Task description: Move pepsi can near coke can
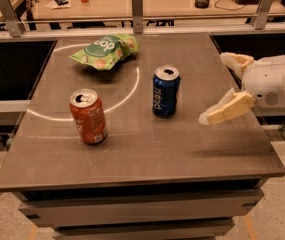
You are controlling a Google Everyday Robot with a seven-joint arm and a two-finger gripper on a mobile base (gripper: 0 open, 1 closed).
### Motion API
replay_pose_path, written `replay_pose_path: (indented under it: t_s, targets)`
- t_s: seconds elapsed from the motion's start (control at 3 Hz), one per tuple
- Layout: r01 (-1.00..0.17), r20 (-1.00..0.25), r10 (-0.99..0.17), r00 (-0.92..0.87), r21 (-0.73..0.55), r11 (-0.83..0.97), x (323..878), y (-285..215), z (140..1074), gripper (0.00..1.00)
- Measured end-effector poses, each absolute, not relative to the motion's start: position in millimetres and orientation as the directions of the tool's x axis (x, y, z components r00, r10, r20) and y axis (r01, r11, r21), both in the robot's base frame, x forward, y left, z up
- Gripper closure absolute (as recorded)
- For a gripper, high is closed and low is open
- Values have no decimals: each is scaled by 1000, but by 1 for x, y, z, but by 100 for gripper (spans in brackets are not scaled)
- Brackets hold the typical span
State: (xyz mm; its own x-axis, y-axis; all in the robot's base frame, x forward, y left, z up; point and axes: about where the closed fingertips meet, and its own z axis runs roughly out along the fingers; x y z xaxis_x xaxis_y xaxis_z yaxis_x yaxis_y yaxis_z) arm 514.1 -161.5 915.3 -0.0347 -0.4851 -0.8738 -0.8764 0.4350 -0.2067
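Observation:
The pepsi can point(165, 91), dark blue with white lettering and a silver top, stands upright near the middle of the grey table point(147, 149). The coke can point(88, 116), red-orange with a silver top, stands upright to its left and a little nearer the front. My gripper point(217, 86) comes in from the right, over the table's right side and to the right of the pepsi can. Its cream fingers point(226, 109) are spread wide apart and hold nothing.
A green chip bag point(103, 50) lies at the back of the table, left of centre. A metal rail with posts point(137, 4) runs behind the table, and a wooden desk with clutter lies beyond it. The table's front edge drops off to the floor.

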Motion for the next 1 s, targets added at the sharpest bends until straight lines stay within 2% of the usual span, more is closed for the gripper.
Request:
replay_pose_path:
  t_s: [0.33,1.0]
  targets:
    - [-876,-874,-485,-35,-207,435,514,-161,915,0]
    - [-906,-912,-410,3,-175,384,521,-129,903,0]
